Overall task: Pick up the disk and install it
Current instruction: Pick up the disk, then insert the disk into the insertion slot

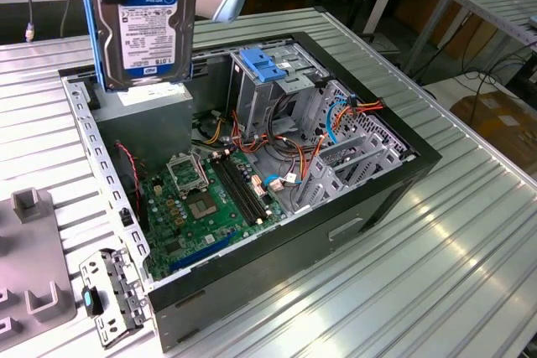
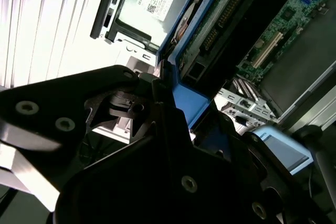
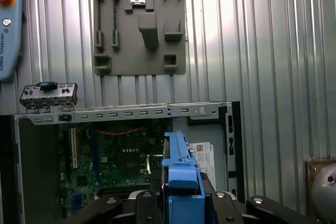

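The hand (image 3: pixel 181 204) grips by its blue carrier bracket (image 3: pixel 181 174) the disk (image 1: pixel 147 27), a stiff, probably heavy, shock-sensitive thing best taken by that frame, hanging upright above the power supply (image 1: pixel 158 106) corner of the open computer case (image 1: pixel 352 215).

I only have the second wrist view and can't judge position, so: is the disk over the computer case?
Observer: Yes. In the exterior view the disk hangs upright above the case, over the power supply at that view's left.
Operator: Is it at the drive cage?
Observer: No. The drive cage, with its blue latch, stands apart from the disk, toward the exterior view's right.
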`<state>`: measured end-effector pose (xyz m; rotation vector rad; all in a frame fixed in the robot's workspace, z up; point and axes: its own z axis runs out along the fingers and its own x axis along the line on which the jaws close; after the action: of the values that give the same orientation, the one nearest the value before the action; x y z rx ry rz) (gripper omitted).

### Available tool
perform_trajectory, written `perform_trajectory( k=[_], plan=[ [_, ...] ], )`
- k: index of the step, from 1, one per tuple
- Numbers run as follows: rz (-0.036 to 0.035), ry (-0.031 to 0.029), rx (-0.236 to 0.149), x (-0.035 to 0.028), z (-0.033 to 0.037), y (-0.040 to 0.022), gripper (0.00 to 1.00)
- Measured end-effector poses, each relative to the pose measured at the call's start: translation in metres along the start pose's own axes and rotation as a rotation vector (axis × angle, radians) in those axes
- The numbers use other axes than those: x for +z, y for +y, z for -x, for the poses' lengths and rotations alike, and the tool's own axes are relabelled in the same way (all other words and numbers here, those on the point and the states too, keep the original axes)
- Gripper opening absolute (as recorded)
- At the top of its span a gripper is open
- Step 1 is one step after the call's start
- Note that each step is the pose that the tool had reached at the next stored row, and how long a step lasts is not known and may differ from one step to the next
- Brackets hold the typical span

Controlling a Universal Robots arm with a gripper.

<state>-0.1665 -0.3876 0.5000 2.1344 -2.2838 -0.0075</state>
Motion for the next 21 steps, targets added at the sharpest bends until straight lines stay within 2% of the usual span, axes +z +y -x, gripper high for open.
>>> perform_trajectory(
  k=[4,7,9,12,21],
  plan=[
    [0.0000,0.0000,0.000,-0.0001,0.0008,-0.0137,0.37],
    [0.0000,0.0000,0.000,-0.0001,0.0013,-0.0217,0.37],
    [0.0000,0.0000,0.000,-0.0001,0.0015,-0.0248,0.37],
    [0.0000,0.0000,0.000,-0.0001,0.0016,-0.0275,0.37],
    [0.0000,0.0000,0.000,-0.0001,-0.0001,-0.0284,0.37]
  ],
)
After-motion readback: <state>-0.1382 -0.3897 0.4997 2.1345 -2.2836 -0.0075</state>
